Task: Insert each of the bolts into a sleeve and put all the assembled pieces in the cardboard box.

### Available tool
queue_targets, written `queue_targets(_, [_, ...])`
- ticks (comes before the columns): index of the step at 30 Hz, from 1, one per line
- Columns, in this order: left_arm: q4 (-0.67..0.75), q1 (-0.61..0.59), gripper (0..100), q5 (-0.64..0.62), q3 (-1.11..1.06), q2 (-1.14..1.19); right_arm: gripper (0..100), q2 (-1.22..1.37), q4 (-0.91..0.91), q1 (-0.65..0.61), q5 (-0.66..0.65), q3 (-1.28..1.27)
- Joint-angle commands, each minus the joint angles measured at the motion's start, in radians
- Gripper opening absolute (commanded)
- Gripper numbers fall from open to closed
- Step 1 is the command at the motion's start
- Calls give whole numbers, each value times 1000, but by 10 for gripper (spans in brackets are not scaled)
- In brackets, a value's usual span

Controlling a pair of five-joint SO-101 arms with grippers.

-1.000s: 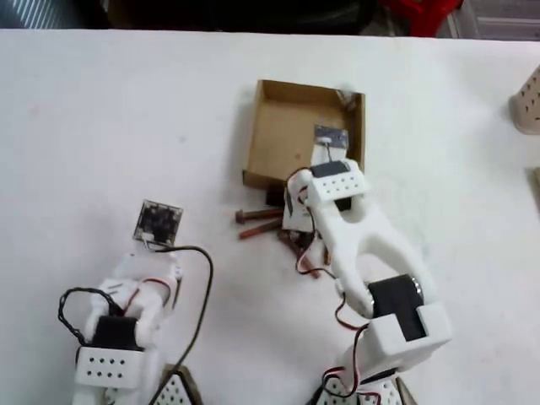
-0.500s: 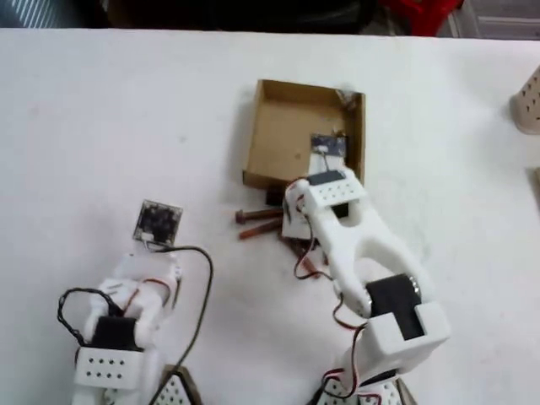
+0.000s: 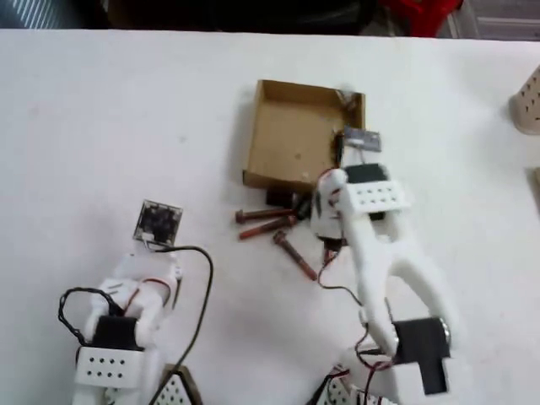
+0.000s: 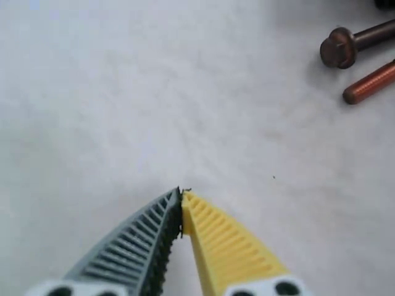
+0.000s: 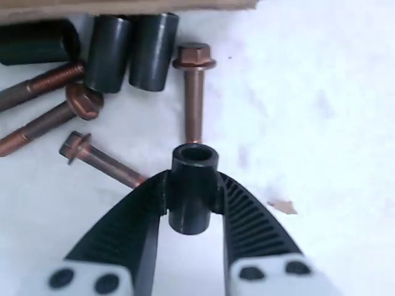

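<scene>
sleeve upright in right gripper, pinched mid-body, bore open, above loose bolts beside box. left gripper closed on nothing over bare table. risk: sleeve could pivot or slip in the pinch once a bolt pushes in.

Your left arm and right arm wear white printed shells over black servo blocks, trailing red and black cables. The left gripper pairs grey and yellow ribbed fingers; the right gripper has black ones, on white bases with screw holes.
</scene>
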State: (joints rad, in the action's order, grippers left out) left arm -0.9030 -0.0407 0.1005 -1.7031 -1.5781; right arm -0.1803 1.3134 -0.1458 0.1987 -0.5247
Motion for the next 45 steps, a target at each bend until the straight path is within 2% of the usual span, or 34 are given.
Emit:
queue_targets(1, [-3,54,24,-3,5,-15,18,-77,18,99,-255,-46])
queue_targets(3, [0,93,24,-61,5,-15,18,-68,-18,130,-374,-106])
queue_targets(7, [48,137,23,-292,17,-15,18,-38,-153,191,-522,-190])
queue_targets(15, [-89,343,24,-402,311,10,18,-12,-171,203,-529,-189])
queue_targets(18, [-91,394,24,-417,431,140,18,-12,-171,203,-529,-190])
queue_targets(24, [-89,515,24,-532,680,581,18,-12,-171,203,-529,-192])
queue_targets(28, [-87,668,25,-681,789,776,18,-12,-171,211,-529,-192])
queue_targets(31, [-87,750,84,-796,841,851,18,-12,-171,211,-534,-192])
queue_targets(35, [-28,756,246,-845,839,905,18,-10,-171,213,-535,-195])
queue_targets(37, [35,756,295,-848,809,929,18,-10,-171,213,-537,-195])
queue_targets(45, [233,707,300,-961,789,1125,18,-10,-171,213,-537,-195])
